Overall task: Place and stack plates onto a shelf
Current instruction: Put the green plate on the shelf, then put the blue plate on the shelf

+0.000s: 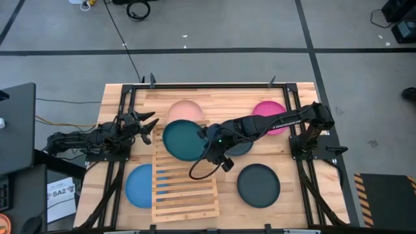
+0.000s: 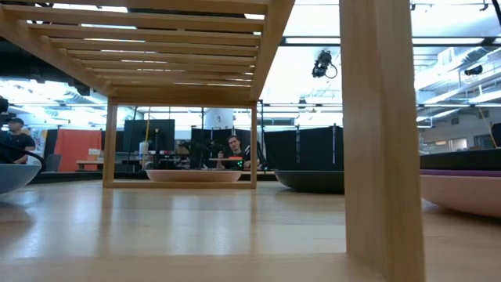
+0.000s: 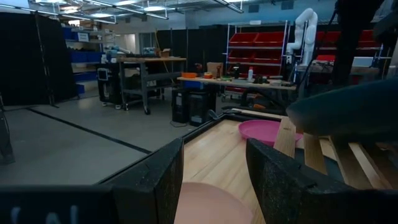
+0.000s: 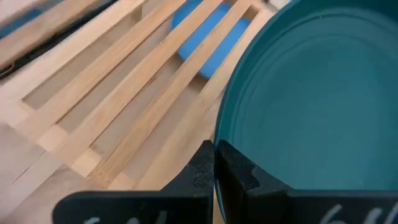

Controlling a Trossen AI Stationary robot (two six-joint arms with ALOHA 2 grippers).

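Note:
The teal plate [image 1: 184, 139] sits over the far end of the shelf [image 1: 185, 188], a light wooden slatted rack; my right gripper [image 1: 208, 144] is shut on it. The left wrist view shows this plate [image 3: 348, 109] just above the slats. The salmon plate [image 1: 186, 108] lies on the table past the shelf, partly hidden by the teal one. My left gripper [image 1: 147, 126] is open beside the shelf's far left corner, with the salmon plate [image 3: 208, 202] showing between its fingers. The blue plate [image 1: 138, 185] lies partly under the shelf. The magenta plate [image 1: 270, 114] and dark grey plate [image 1: 258, 185] lie on the table. My right gripper pinches the teal plate's rim [image 4: 219, 134] between its two fingers, on the plate's right side. The fingers come from the table's right, slanting down. The plate is tilted above the shelf's slats [image 4: 143, 93]; whether it rests on them I cannot tell.
A darker plate [image 1: 242, 147] lies under my right arm, right of the shelf. Black frame rails [image 1: 123, 104] run along the table's edges. In the low view the shelf's posts [image 2: 374, 133] stand close, and people sit in the room beyond [image 2: 233, 149].

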